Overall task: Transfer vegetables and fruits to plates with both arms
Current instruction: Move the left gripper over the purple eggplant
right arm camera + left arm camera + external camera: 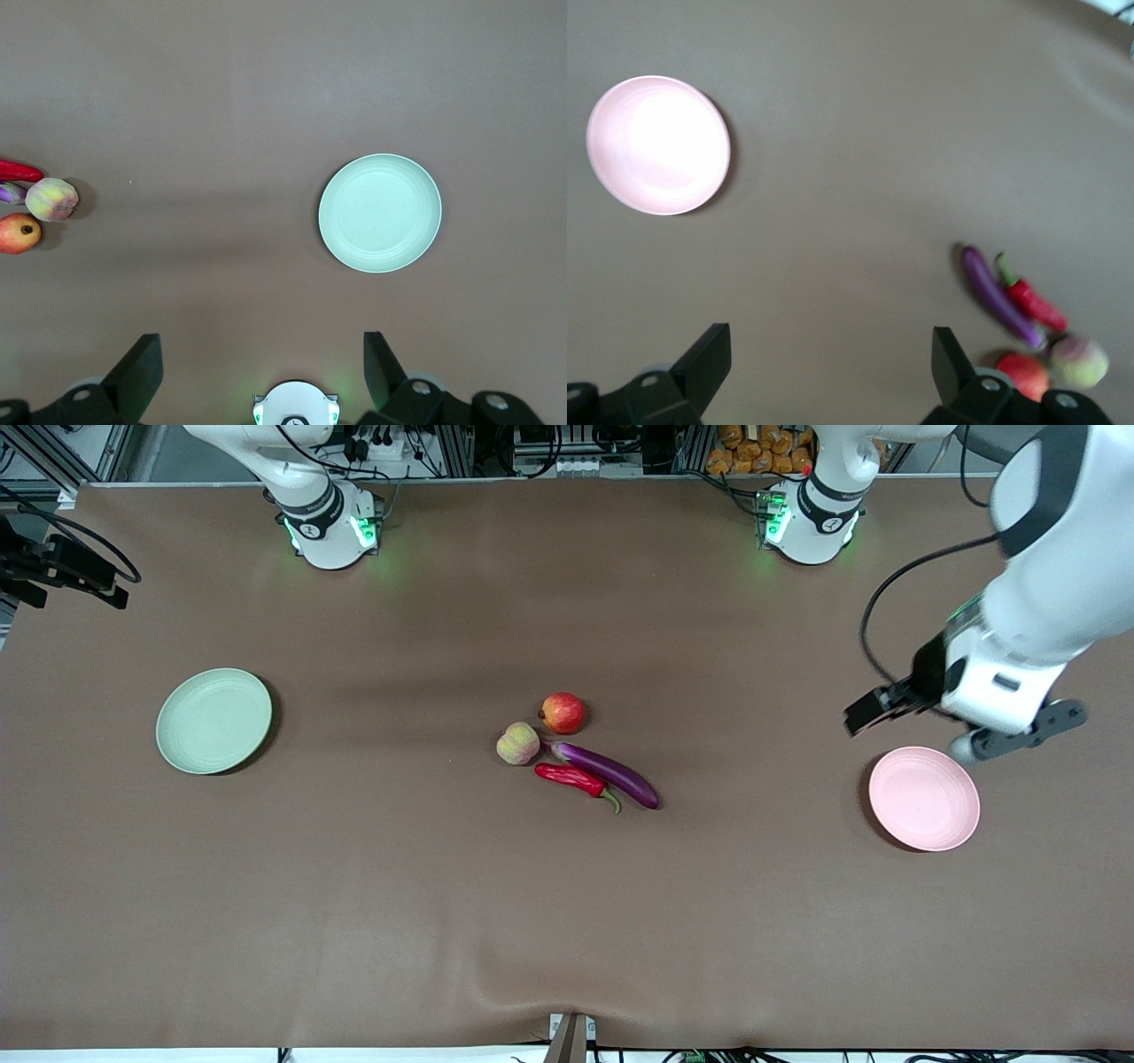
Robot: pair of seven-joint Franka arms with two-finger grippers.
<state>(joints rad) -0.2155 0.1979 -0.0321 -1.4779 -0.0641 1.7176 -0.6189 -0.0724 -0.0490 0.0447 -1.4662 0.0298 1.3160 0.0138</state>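
Nearest the front camera lies the pink plate (924, 798), empty, toward the left arm's end of the table (567, 921). Left gripper (886, 710) hangs over the bare table just beside that plate's rim, jaws wide, holding nothing; its wrist view shows both fingers (704, 359) spread with only brown mat between them. Right gripper (257, 363) is at the far left edge of the front view; its own camera shows it high over the table near the right arm's base, jaws likewise wide and empty.

Produce sits bunched at mid-table, well apart from both plates: eggplant (607, 772) with red chili pepper (574, 779) alongside, touching or nearly so; peach-like fruit (518, 743) at the eggplant's cap; red fruit (563, 712) just beside, toward the bases. Green plate (213, 720) is empty, toward the right arm's end.

Judgement: nothing transferred yet; step in hand is the first reach. Next move calls for the left arm to travel to the cluster, descend open-jawed, and pick an outer item without nudging its neighbours.
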